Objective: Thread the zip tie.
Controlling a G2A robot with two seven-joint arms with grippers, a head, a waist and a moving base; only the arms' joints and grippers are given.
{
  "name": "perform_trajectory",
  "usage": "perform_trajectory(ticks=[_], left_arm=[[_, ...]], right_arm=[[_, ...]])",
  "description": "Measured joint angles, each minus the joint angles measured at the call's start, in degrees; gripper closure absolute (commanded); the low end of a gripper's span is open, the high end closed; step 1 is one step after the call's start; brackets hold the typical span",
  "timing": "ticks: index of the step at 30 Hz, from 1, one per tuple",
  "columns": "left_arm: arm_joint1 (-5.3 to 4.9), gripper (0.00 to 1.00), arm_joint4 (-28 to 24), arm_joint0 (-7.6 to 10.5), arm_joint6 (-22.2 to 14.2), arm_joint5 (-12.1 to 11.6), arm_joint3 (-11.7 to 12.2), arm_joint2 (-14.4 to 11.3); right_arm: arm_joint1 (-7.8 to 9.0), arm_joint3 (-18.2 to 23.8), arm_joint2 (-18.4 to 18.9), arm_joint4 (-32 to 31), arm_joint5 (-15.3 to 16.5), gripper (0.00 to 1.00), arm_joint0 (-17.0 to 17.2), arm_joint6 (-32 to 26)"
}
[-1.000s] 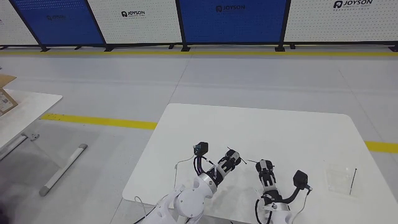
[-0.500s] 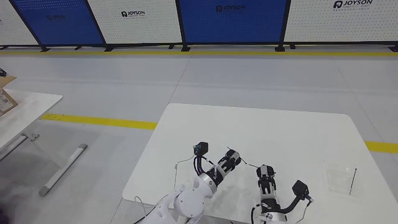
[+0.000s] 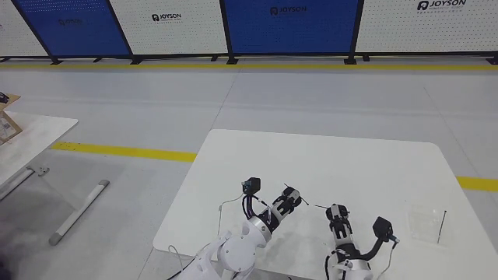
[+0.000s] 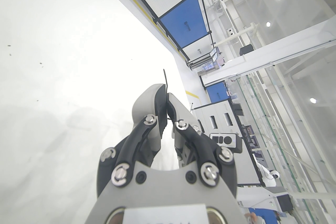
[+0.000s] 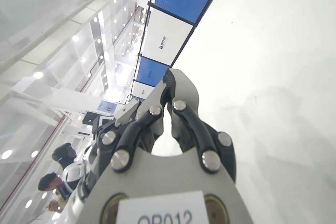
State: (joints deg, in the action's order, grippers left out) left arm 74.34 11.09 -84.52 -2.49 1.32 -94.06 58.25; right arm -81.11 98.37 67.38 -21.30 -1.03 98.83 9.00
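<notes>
Left tool (image 4: 167, 93) is clamped on a thin black plastic zip tie (image 4: 164, 78), its strip poking past the tips toward the right tool (image 3: 334, 209). Right tool is pinched closed on a thin black strip too. Tie is probably light, springy, slippery, so grip near the tail end. Clear plastic box (image 3: 424, 222) sits on the white counter (image 3: 350, 155), well beyond the right tool and likely not in the way.

White table (image 3: 311, 155); clear box (image 3: 424, 222) near its right edge.
</notes>
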Motion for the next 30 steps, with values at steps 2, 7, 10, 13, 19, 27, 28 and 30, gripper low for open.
perform_trajectory(ticks=[2,7,10,13,19,27,28,30], left_arm=[[0.0,1.0,0.0,0.0,0.0,0.0,0.0,0.0],[0.0,1.0,0.0,0.0,0.0,0.0,0.0,0.0],[0.0,1.0,0.0,0.0,0.0,0.0,0.0,0.0],[0.0,1.0,0.0,0.0,0.0,0.0,0.0,0.0],[0.26,1.0,-1.9,-0.23,1.95,0.57,0.05,-0.06],[0.85,1.0,-0.03,1.02,4.14,0.68,1.79,-2.63],[0.85,1.0,-0.02,1.01,4.12,0.67,1.78,-2.63],[0.84,1.0,-0.02,1.0,4.12,0.72,1.77,-2.61]], right_arm=[[0.33,1.11,0.72,-1.65,-0.73,1.0,0.61,-2.21],[0.92,2.24,1.45,-4.23,0.86,1.0,2.13,-5.54],[1.11,1.86,1.82,-3.49,3.4,1.0,2.25,-7.18],[1.11,1.85,1.82,-3.46,3.23,1.0,2.24,-7.16],[1.1,1.86,1.81,-3.48,3.2,1.0,2.24,-7.14],[1.1,1.86,1.81,-3.48,3.21,1.0,2.24,-7.14],[1.1,1.86,1.81,-3.48,3.21,1.0,2.24,-7.14],[1.1,1.84,1.78,-3.45,3.26,1.0,2.2,-7.21]])
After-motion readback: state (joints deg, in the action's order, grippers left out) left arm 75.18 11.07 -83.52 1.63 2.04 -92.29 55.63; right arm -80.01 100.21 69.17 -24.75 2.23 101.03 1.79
